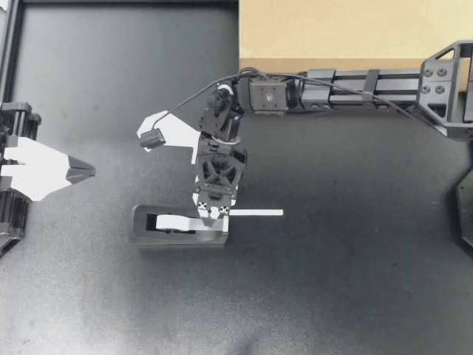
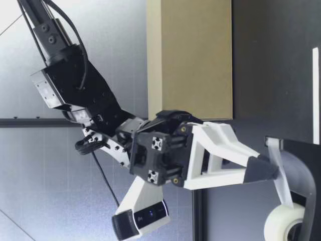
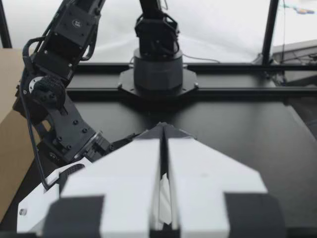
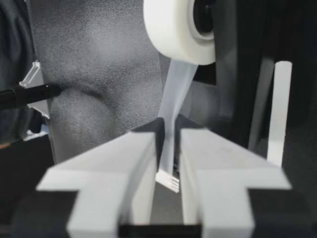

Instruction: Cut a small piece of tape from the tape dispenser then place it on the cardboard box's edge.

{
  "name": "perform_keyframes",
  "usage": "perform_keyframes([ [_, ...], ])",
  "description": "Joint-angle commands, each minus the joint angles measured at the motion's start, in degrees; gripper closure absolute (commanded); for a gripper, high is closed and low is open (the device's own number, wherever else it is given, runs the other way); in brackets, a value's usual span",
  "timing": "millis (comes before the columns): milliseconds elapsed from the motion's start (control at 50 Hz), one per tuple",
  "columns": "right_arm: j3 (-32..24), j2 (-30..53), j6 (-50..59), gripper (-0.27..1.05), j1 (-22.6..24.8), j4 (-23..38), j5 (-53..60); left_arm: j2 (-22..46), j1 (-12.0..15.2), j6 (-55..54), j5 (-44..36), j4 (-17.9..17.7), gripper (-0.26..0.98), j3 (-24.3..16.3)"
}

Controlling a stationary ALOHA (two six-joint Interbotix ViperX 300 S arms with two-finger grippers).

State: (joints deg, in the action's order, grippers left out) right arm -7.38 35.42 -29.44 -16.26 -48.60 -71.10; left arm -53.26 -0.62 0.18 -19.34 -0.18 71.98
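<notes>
Tape strip (image 4: 174, 94) from the tape dispenser (image 1: 177, 225), mid-way on the surface (image 1: 332, 296), is between my right hand's closing fingers; I should pull straight and short to tear only a small piece, keeping my left hand (image 1: 89, 171), fingers together, clear.

Overhead straight down, low table-level, wrists close — dispenser (image 1: 177, 238) shared

white tape (image 4: 176, 94), black dispenser (image 1: 145, 225), tan box (image 1: 332, 29), black table (image 1: 332, 296).
</notes>
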Motion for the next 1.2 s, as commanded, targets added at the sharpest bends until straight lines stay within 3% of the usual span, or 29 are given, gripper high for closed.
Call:
perform_keyframes([
  [0,-1.41,-2.02,0.09,0.66,0.26,0.09,0.26,0.44,-0.09,0.0,-0.53,0.0,0.86,-0.62],
  [300,-1.49,-3.43,0.09,0.85,0.26,-0.09,0.35,0.44,-0.09,0.0,-0.53,0.0,0.86,-0.7],
  [740,-1.05,-5.98,1.58,0.85,0.53,-0.53,-0.7,0.44,-0.09,0.0,-0.53,0.0,0.86,-0.7],
  [1180,8.09,-11.6,1.58,0.85,0.35,-0.44,1.85,0.44,-0.09,0.0,-0.44,0.0,0.86,-0.7],
])
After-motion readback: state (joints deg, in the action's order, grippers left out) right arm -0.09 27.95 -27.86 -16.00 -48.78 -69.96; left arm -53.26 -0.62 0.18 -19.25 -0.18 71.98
